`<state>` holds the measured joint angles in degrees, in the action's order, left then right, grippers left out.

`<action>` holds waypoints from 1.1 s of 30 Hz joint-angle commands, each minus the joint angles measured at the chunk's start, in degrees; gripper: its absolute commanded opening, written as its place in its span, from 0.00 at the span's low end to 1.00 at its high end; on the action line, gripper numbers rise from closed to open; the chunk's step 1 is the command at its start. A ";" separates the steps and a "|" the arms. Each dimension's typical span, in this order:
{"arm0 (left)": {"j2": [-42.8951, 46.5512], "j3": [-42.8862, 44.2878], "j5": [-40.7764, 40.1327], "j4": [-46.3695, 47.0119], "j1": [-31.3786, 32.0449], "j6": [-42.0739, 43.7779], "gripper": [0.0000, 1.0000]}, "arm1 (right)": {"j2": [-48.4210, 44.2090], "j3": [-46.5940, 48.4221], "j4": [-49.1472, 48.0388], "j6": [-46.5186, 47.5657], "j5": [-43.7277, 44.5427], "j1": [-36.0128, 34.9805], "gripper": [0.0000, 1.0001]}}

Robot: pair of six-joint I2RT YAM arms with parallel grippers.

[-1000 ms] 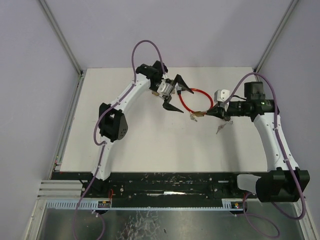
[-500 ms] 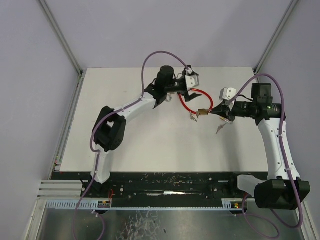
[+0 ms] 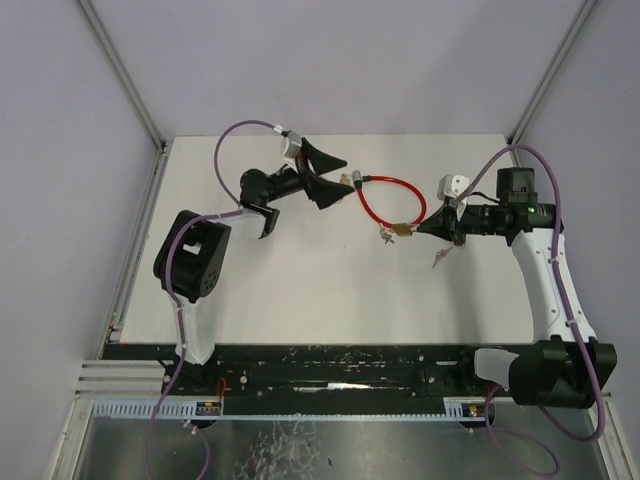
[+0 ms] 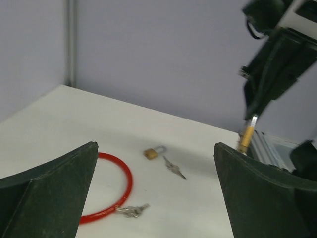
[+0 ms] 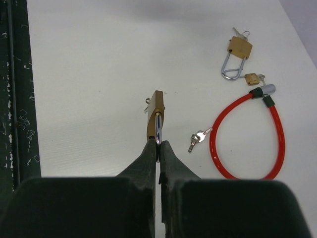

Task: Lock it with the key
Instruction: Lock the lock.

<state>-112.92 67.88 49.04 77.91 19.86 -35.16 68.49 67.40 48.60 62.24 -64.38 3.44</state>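
Check the right gripper (image 5: pixel 158 147): it is clamped on the shackle of the padlock (image 5: pixel 155 115). The left gripper (image 3: pixel 335 178) stands wide open beside the red cable (image 3: pixel 398 182).

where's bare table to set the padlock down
Widest bare patch: the near middle of the table, from its near edge up to the red cable. The far right corner is bare too. Crowded around the cable: keys, other padlocks, the left gripper, and the right gripper with its padlock.
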 commanded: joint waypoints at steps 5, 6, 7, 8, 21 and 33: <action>11.21 -12.02 1.68 -13.04 7.93 28.73 1.00 | 3.88 -2.95 -3.02 1.40 -5.65 0.27 0.00; 12.18 -13.07 1.81 -14.97 8.34 32.06 1.00 | 3.37 -4.09 -4.36 1.13 -6.11 0.33 0.00; 12.29 -14.15 3.01 -13.64 8.42 32.25 1.00 | 2.96 -4.94 -5.69 0.47 -6.46 0.28 0.00; 11.50 -15.41 4.84 -6.90 8.40 30.40 1.00 | 2.77 -5.60 -6.65 -0.14 -6.60 0.27 0.00; -0.86 -10.04 21.63 12.08 11.82 14.24 0.86 | 2.84 -9.43 -5.11 8.95 -11.41 0.28 0.00; -1.68 -6.09 15.99 -6.44 16.18 28.11 0.59 | 3.04 -9.68 -4.41 9.99 -11.85 0.16 0.00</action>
<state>-115.18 59.37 67.44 80.31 34.63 -15.70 73.10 57.54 44.29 70.76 -72.01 3.49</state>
